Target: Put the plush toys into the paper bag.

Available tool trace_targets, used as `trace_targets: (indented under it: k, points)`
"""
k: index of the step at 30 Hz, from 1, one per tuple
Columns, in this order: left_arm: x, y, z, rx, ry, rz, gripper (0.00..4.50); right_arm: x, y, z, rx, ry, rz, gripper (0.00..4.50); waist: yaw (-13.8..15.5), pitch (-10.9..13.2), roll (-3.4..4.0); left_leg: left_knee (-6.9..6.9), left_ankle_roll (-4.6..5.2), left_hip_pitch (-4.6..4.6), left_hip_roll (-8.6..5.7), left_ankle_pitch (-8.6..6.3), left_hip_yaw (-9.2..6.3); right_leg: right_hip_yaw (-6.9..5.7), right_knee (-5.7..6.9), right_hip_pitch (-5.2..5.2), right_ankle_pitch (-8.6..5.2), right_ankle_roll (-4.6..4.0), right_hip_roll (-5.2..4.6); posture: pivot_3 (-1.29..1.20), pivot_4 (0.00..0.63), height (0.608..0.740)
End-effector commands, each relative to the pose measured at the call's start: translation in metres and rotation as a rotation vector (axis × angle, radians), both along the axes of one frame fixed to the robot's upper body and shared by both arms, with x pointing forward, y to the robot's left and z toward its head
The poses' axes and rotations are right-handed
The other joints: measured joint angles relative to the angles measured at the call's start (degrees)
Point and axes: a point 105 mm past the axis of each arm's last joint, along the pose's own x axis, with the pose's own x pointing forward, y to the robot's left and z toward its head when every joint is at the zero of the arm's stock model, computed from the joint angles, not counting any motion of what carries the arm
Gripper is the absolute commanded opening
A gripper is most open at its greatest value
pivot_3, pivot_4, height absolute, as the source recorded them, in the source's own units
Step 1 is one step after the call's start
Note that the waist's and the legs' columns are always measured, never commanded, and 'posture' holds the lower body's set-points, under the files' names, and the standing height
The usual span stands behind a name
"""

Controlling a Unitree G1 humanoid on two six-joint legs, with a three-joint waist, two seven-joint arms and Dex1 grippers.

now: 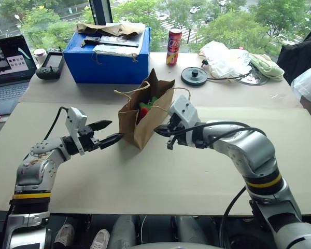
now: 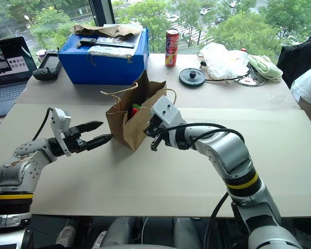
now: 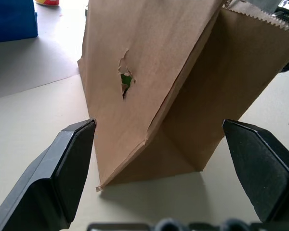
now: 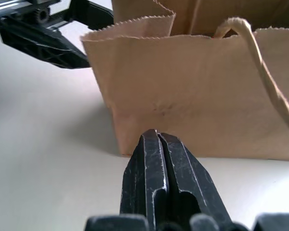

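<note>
Counter (image 1: pixel 160 181) of pale board carries the paper bag (image 1: pixel 145 122), standing upright at its middle, creased, mouth open, string handles looped out. From the head views, red and green plush toys (image 1: pixel 145 108) show inside its mouth. The left wrist view adds a small torn hole in the bag's side with green behind it. Left tool (image 1: pixel 108 133) reaches level toward the bag's left side, fingers spread wide, empty. Right tool (image 1: pixel 163 130) sits at the bag's right side, angled down, fingers pressed together, gripping nothing.
</note>
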Motion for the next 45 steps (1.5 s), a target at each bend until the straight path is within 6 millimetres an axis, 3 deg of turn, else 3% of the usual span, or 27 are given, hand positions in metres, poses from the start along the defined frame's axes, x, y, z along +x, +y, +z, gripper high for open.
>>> trace_targets:
  k: [1, 7, 16, 35, 38, 45]
  points:
    - [0.003, -0.004, 0.012, 0.03, -0.067, -0.035, 4.5, 0.013, 0.007, 0.014, 0.0, -0.091, -0.041, 0.08, 0.0, 0.0, 0.0, 0.0, 0.0, -0.02, 0.0, 0.0, 0.0, 0.0, -0.01, 0.0, 0.0, 0.0, 0.0, 0.0, 0.15, 0.739]
    - [0.008, -0.017, 0.011, 0.064, -0.101, -0.08, 4.5, 0.016, 0.028, 0.026, 0.039, -0.113, -0.035, 0.08, 0.08, 0.0, 0.0, 0.0, 0.01, -0.04, 0.0, 0.0, 0.0, -0.05, -0.03, 0.0, 0.0, 0.01, 0.0, 0.0, 0.15, 0.739]
    - [0.001, -0.033, 0.005, 0.083, -0.114, -0.125, 4.5, 0.023, 0.039, 0.031, 0.077, -0.112, -0.063, 0.08, -0.08, 0.0, 0.0, 0.0, 0.01, -0.04, 0.02, 0.0, 0.0, -0.06, 0.01, 0.0, 0.01, 0.01, 0.01, 0.0, 0.15, 0.739]
    - [0.029, -0.042, 0.013, 0.008, -0.251, 0.12, 4.5, 0.022, 0.045, 0.027, 0.091, -0.094, -0.07, 0.08, -0.05, 0.0, 0.0, 0.0, 0.01, -0.03, 0.01, 0.0, -0.02, -0.07, 0.05, 0.01, 0.01, 0.01, 0.01, 0.0, 0.15, 0.739]
    - [0.03, -0.044, 0.013, -0.001, -0.27, 0.152, 3.82, 0.022, 0.044, 0.027, 0.09, -0.092, -0.071, 0.0, -0.03, 0.0, 0.0, 0.0, 0.01, -0.02, 0.01, 0.0, -0.02, -0.07, 0.06, 0.02, 0.01, 0.01, 0.0, 0.0, 0.15, 0.739]
    - [0.031, -0.046, 0.013, -0.017, -0.28, 0.177, 1.3, 0.021, 0.043, 0.026, 0.084, -0.089, -0.073, 0.0, -0.04, 0.0, 0.0, 0.0, 0.01, -0.02, 0.01, 0.0, -0.03, -0.07, 0.07, 0.01, 0.01, 0.01, 0.0, 0.0, 0.15, 0.739]
